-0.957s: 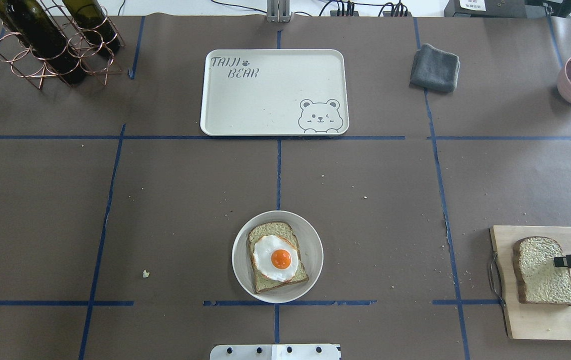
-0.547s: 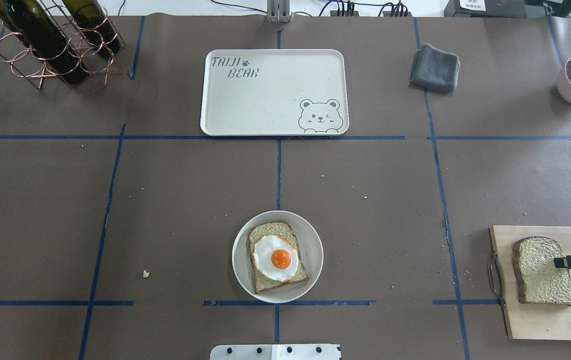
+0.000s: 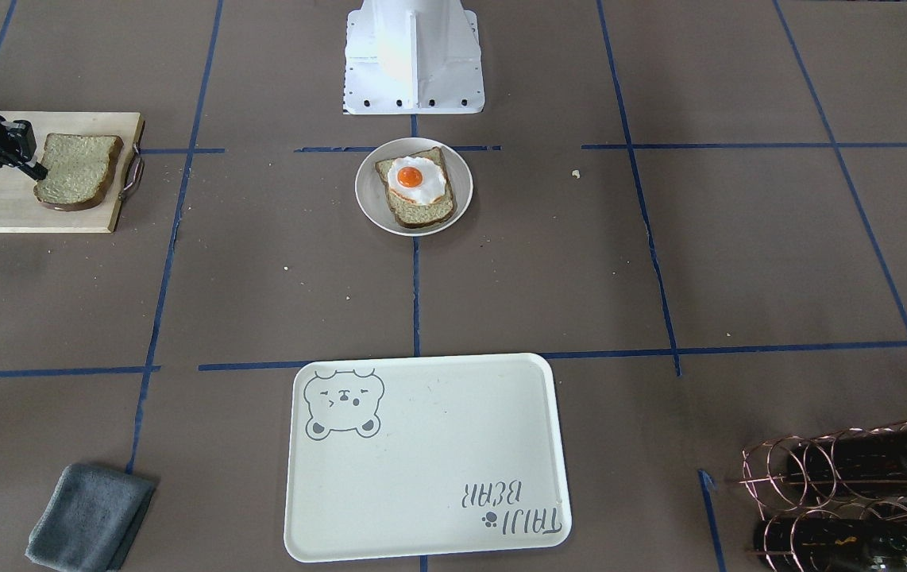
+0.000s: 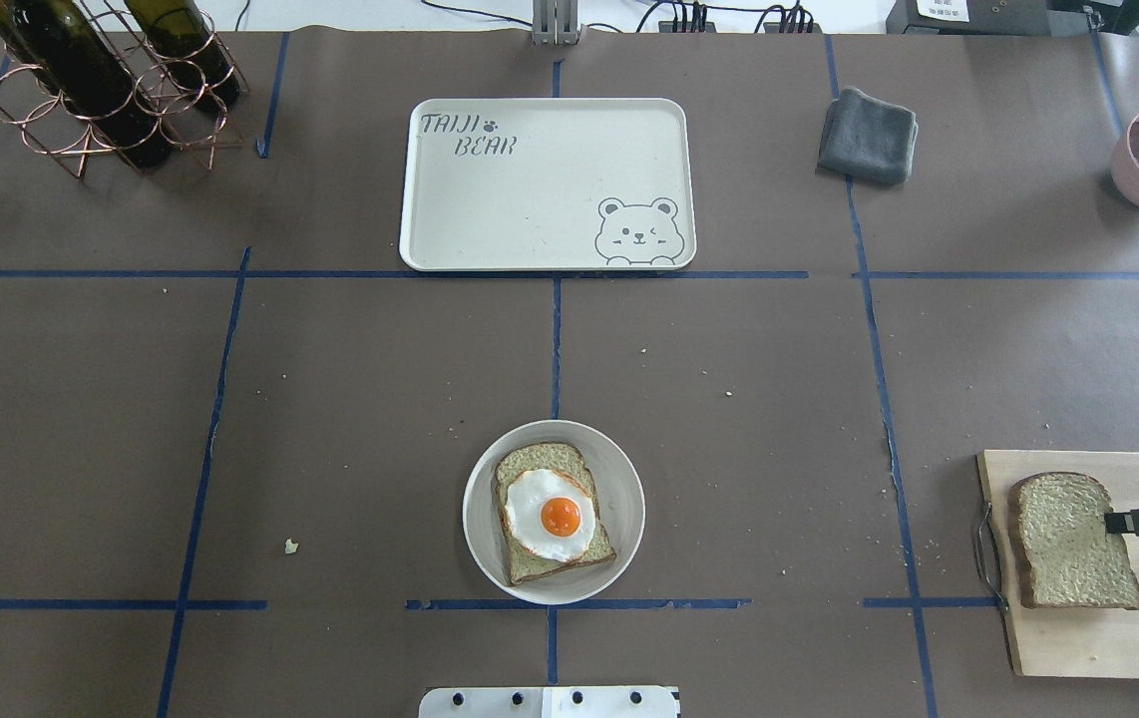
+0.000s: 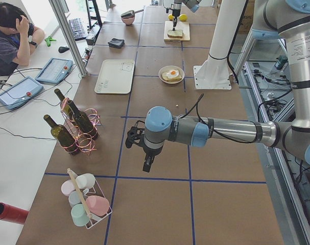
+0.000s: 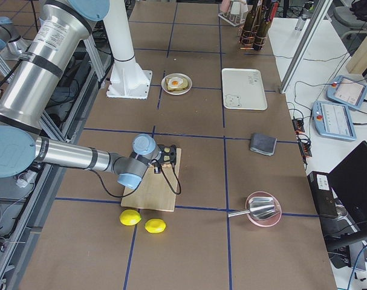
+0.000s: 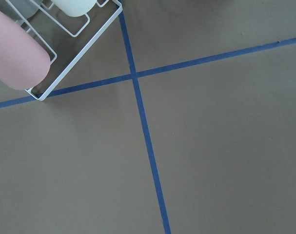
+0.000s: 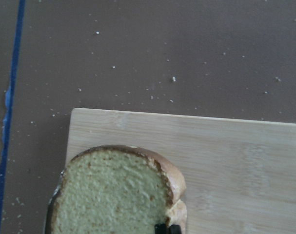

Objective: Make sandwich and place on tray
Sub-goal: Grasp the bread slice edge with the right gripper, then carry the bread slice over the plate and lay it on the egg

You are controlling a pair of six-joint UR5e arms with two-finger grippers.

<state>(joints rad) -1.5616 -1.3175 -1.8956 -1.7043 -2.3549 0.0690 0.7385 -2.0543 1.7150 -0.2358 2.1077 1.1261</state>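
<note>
Right hand sits at the lower right of the overhead view, its fingers pressed together on the right edge of the loose bread slice, which lies on the wooden board. Left hand hangs over the bench at the centre of the left side view; whether it is apart or together I cannot tell. Roughly half is done: on the round plate at bottom centre, the other slice already carries the egg. Left, by my reading: carry the gripped slice across, cap the egg, then move the stack to the tray at top centre, which holds nothing yet
</note>
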